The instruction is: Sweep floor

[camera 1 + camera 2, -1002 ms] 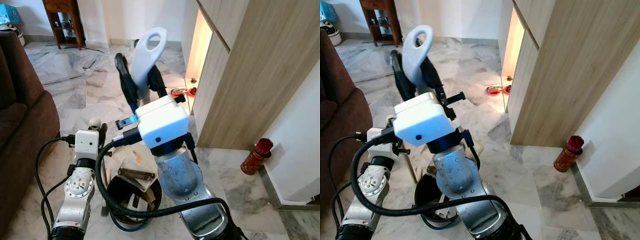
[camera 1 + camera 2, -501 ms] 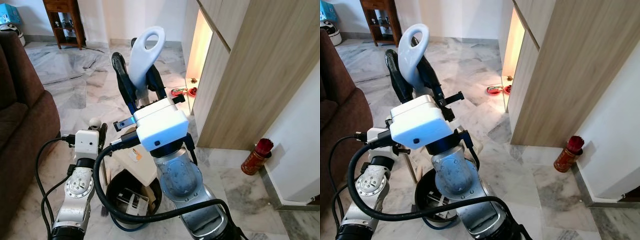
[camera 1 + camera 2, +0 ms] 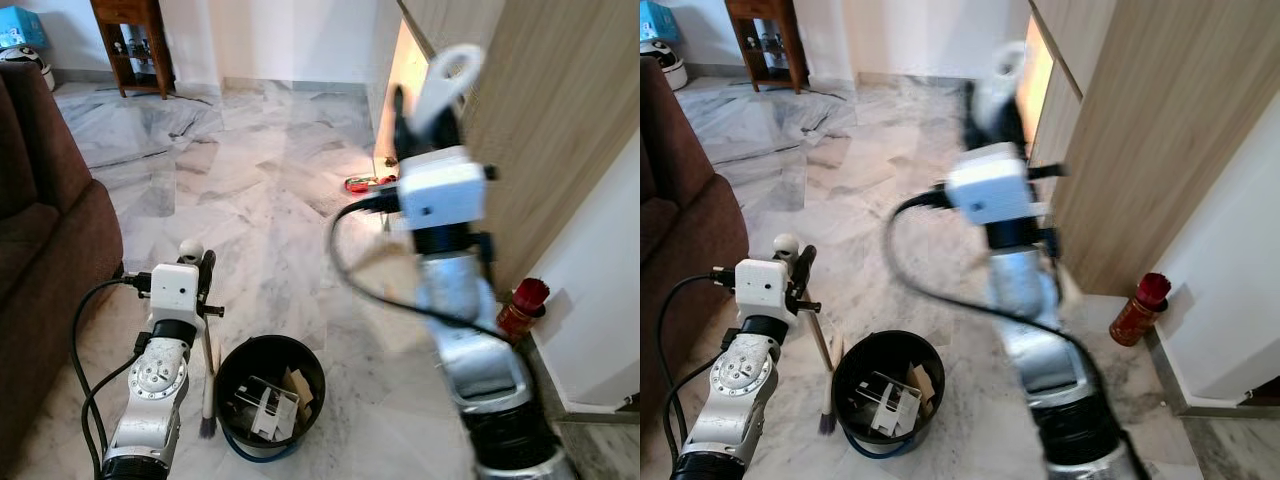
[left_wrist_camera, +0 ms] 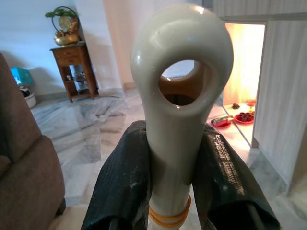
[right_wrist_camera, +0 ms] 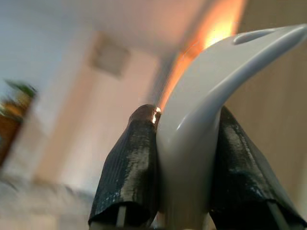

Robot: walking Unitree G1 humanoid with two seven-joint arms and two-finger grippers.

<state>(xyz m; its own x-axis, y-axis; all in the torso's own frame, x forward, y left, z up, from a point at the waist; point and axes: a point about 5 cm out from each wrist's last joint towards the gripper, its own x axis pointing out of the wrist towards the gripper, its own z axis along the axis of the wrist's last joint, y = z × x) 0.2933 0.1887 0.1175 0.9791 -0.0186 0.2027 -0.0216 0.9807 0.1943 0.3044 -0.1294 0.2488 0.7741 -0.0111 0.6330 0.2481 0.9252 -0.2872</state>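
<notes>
My left gripper [image 3: 200, 265] at the lower left is shut on the white looped handle [image 4: 180, 72] of a brush, and the black bristles [image 3: 208, 428] rest on the marble floor beside the bin. My right gripper [image 3: 430, 110] is raised at the right, motion-blurred, shut on the white looped handle [image 3: 445, 70] of a dustpan; the pan itself is a pale blur below the arm. The black round bin [image 3: 270, 385] stands on the floor between the arms with paper and cardboard scraps [image 3: 270, 405] inside.
A brown sofa [image 3: 45, 250] lines the left side. A wooden cabinet [image 3: 560, 130] with a lit niche stands at the right, a red canister [image 3: 518, 305] by its base, and red items [image 3: 365, 183] lie on the floor. A wooden side table [image 3: 130, 40] stands at the back.
My right arm has swung fast to the right with the dustpan, away from above the bin. The scraps that lay on the pan are in the bin. The left arm has stayed put.
</notes>
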